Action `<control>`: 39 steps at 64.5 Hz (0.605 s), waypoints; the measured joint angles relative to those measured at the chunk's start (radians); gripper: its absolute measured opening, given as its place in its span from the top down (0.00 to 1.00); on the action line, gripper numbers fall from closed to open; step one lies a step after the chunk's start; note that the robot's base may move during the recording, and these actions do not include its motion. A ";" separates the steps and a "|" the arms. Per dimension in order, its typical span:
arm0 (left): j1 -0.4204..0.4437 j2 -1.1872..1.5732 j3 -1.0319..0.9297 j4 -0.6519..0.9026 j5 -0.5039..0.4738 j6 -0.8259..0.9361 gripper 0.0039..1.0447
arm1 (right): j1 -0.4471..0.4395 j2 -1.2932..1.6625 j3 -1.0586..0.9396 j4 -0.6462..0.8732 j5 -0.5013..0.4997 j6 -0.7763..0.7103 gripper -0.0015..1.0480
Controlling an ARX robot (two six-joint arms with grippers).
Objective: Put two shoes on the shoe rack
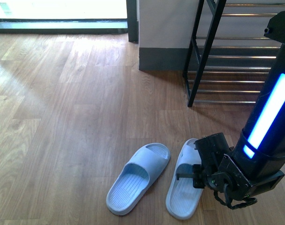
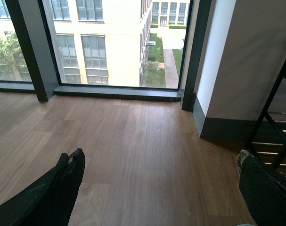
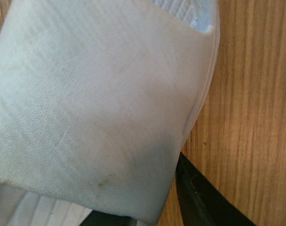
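Two pale blue slide sandals lie side by side on the wooden floor in the front view. The left sandal (image 1: 137,179) lies free. My right gripper (image 1: 193,174) is closing on the right sandal (image 1: 182,194) at its strap side. In the right wrist view that sandal's strap (image 3: 95,103) fills the picture, with one dark finger (image 3: 204,200) beside it. The black shoe rack (image 1: 205,51) with chrome bars stands at the far right, against the wall. My left gripper (image 2: 158,156) is open over bare floor, and the rack's frame (image 2: 273,106) shows off to one side.
A white wall corner with a grey skirting (image 1: 161,58) stands just left of the rack. A floor-to-ceiling window (image 2: 114,42) with a dark frame runs along the far side. Wooden floor (image 1: 62,117) stretches across the left.
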 joint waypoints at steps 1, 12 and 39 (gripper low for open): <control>0.000 0.000 0.000 0.000 0.000 0.000 0.09 | -0.001 0.000 0.000 0.001 0.002 -0.001 0.85; 0.000 0.000 0.000 0.000 0.000 0.000 0.09 | -0.021 -0.023 -0.042 0.044 -0.002 -0.019 0.98; 0.000 0.000 0.000 0.000 0.000 0.000 0.09 | -0.192 -0.430 -0.343 0.204 -0.143 -0.101 0.98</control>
